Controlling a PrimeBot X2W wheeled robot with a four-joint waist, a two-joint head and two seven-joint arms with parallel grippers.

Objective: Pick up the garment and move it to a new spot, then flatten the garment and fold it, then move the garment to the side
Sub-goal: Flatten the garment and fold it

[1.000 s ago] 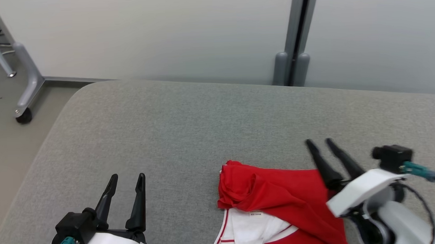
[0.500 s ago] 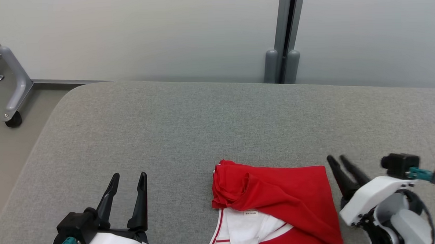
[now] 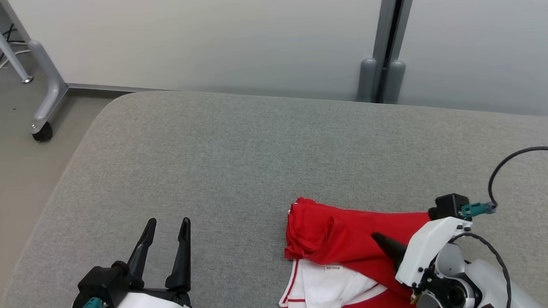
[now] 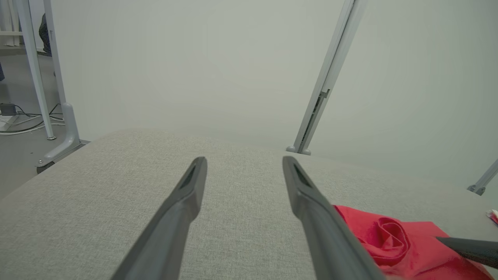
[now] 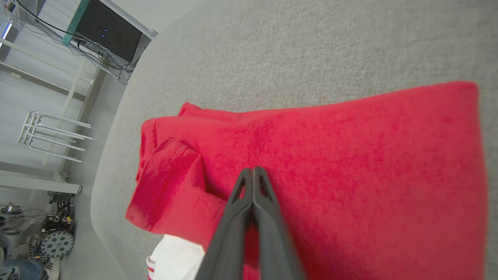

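Observation:
The garment (image 3: 347, 236) is red with a white, red-striped part at its near edge. It lies loosely folded on the grey padded table (image 3: 237, 165), near the front right. My right gripper (image 3: 375, 236) is shut, its fingers pressed together and pointing left over the middle of the red cloth. In the right wrist view the closed tips of the right gripper (image 5: 253, 169) lie over the garment (image 5: 350, 155), with no fabric visibly pinched between them. My left gripper (image 3: 168, 220) stands open at the front left, away from the cloth. The left wrist view shows the left gripper (image 4: 244, 159) with the garment (image 4: 393, 237) to its right.
A pale wall panel with a grey post (image 3: 381, 75) runs behind the table. A wheeled frame leg (image 3: 41, 129) stands on the floor at the left. A black cable (image 3: 510, 160) loops above my right wrist. The table's rounded left edge (image 3: 58, 191) is close to my left gripper.
My right gripper has gone from open to shut and has swung from the garment's right edge to lie over its middle, pointing left. The head camera shifted. My left gripper stayed open.

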